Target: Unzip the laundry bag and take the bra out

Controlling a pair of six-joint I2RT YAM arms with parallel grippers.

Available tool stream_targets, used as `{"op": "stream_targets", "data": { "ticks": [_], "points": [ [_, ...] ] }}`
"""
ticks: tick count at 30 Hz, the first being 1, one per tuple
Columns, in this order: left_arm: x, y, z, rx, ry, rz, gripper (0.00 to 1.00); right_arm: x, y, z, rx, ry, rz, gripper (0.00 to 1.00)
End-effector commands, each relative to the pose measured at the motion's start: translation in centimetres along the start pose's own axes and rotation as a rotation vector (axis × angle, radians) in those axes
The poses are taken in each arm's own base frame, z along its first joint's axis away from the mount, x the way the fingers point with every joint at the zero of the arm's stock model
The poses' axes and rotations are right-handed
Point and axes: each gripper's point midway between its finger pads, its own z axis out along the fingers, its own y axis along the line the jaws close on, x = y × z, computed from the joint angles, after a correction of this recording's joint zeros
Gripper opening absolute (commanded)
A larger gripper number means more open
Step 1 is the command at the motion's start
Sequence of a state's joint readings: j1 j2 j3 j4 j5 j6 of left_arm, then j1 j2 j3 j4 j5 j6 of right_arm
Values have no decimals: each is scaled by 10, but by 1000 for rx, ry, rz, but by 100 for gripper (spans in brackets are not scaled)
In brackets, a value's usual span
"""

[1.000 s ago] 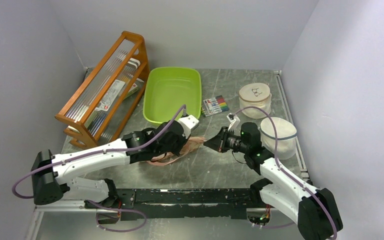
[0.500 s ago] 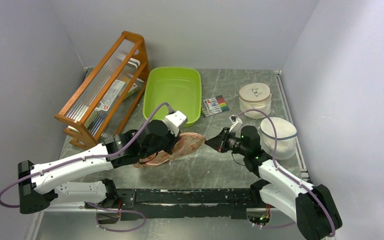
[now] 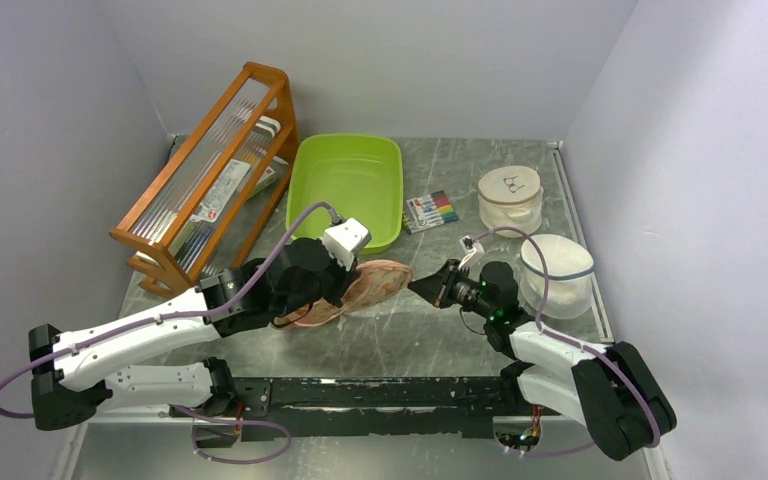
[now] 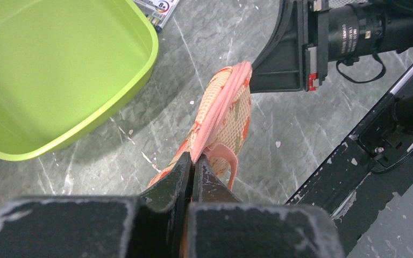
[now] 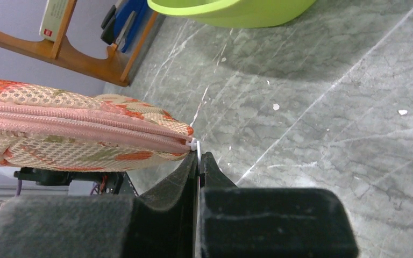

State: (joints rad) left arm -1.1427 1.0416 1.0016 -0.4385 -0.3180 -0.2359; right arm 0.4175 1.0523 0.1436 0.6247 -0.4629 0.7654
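Top external view: the laundry bag (image 3: 372, 284) is seen just in front of the green basin (image 3: 300, 190), on the near side of it, stretched between the two arms. The left gripper (image 3: 332, 290) is set near the bag's middle and the right gripper (image 3: 422, 287) at its right tip. No opening is visible and no bra is seen, so the task is judged to be at its start: both holds are taken, while the unzipping and the removal are left to be done.

Left wrist view: the left gripper (image 4: 192, 161) is clenched on the pink edging (image 4: 215, 115) of the laundry bag (image 4: 235, 110), with the pink loop (image 4: 227, 159) hanging just beside the fingers. The bag is turned on edge, to the right of the green basin (image 4: 59, 64), and its far tip meets the right gripper (image 4: 274, 54).

Right wrist view: the right gripper (image 5: 199, 158) is clamped on the small white zip pull (image 5: 193, 144) at the tip of the laundry bag (image 5: 59, 145). The zip is seen closed along its whole visible run. A cream-peach mesh with red and green print is shown, plump and bordered in pink. The bag is held up off the table (image 5: 328, 134).
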Motion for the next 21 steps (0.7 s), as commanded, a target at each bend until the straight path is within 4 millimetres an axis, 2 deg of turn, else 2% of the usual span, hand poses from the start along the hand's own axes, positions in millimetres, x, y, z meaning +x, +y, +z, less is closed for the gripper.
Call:
{"op": "stream_targets", "data": {
  "ticks": [1, 6, 11, 16, 21],
  "points": [
    [-54, -8, -14, 35, -159, -50, 7, -1, -10, 4, 19, -24, -15, 0],
    [-52, -7, -9, 19, -119, -15, 7, 3, -8, 8, -7, -10, -29, 0],
    [-62, -14, -10, 54, -157, -29, 7, 4, 1, 14, -35, -19, -52, 0],
    [-66, -17, -6, 56, -157, -27, 7, 7, -17, 16, 62, -17, -46, 0],
    [-63, -13, -2, 29, -143, -18, 7, -1, -21, 10, 115, -37, -93, 0]
  ]
}}
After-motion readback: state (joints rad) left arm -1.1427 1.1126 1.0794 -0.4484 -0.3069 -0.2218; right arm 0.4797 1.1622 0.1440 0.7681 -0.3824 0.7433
